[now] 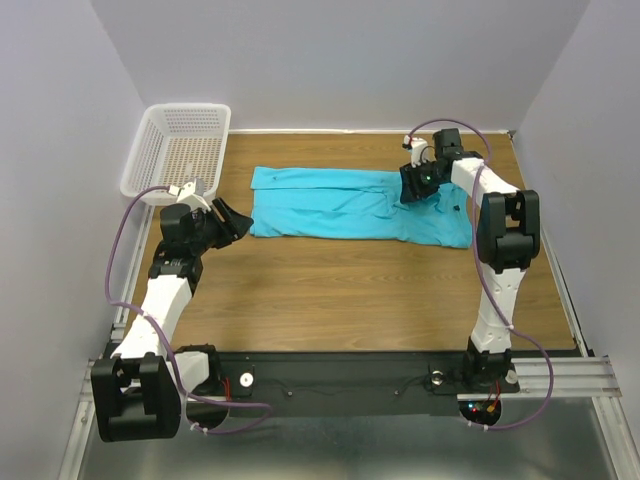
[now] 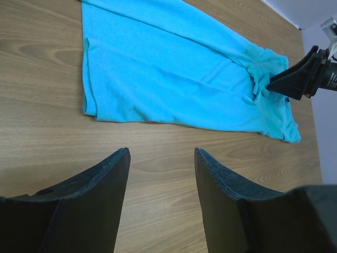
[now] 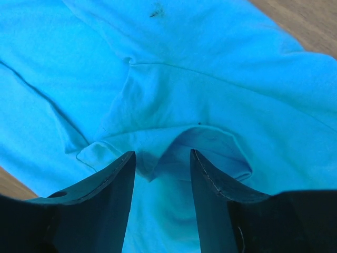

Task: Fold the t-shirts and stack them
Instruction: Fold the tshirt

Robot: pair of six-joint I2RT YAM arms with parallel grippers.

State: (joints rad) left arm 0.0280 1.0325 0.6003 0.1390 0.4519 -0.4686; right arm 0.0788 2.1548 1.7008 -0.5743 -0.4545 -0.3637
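Turquoise shirt (image 1: pixel 350 205) is lying toward the counter's (image 1: pixel 350 290) far edge, seemingly folded lengthwise into 1 band; crosswise folds are remaining. Both spread, the left fingers (image 1: pixel 233 221) are hovering beside it and the right fingers (image 1: pixel 416 188) are straddling cloth.

The near half of the table (image 1: pixel 340 290) is bare wood, open between the two arms. The shirt (image 1: pixel 350 205) lies as a long strip across the far middle, with a narrow bare band behind it. The basket (image 1: pixel 140 160) fills the far left corner (close by the side wall). The left gripper (image 1: pixel 232 222), jaws apart, hangs over bare wood just left of the shirt. The right gripper (image 1: pixel 418 185) crowds the shirt's right end, a raised fold (image 3: pixel 210 139) just ahead of its spread jaws.
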